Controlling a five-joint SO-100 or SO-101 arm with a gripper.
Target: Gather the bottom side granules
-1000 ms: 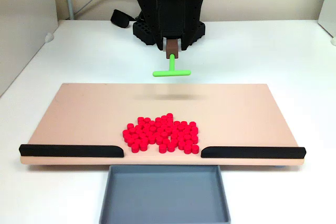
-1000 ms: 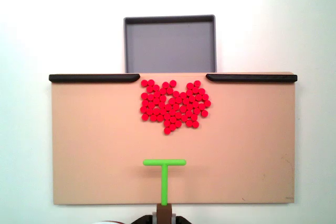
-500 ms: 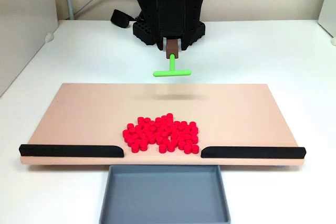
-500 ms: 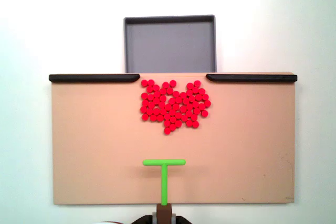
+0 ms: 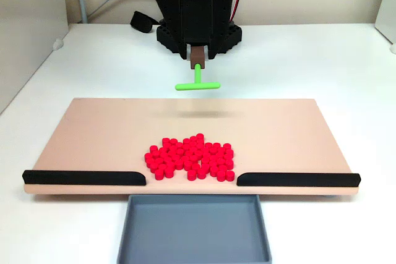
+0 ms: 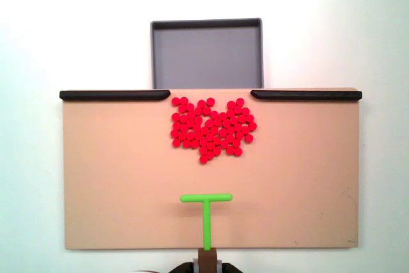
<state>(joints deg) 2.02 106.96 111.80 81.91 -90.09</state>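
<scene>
The granules are a tight cluster of small bright red pellets on the tan board, just behind the gap between two black rails. My gripper hangs over the board's far edge, shut on a brown holder that carries a green T-shaped stick. The stick's crossbar floats above the board, well short of the pellets, and its shadow falls on the board. The fingers themselves show on both sides of the holder.
A grey tray sits below the gap, against the board's edge. Black rails line that edge on both sides. The arm's base stands behind the board, and a white table surrounds everything.
The gripper and green stick have shifted slightly sideways: left in the front-facing fixed view, right in the top-down one. The pellets have not moved.
</scene>
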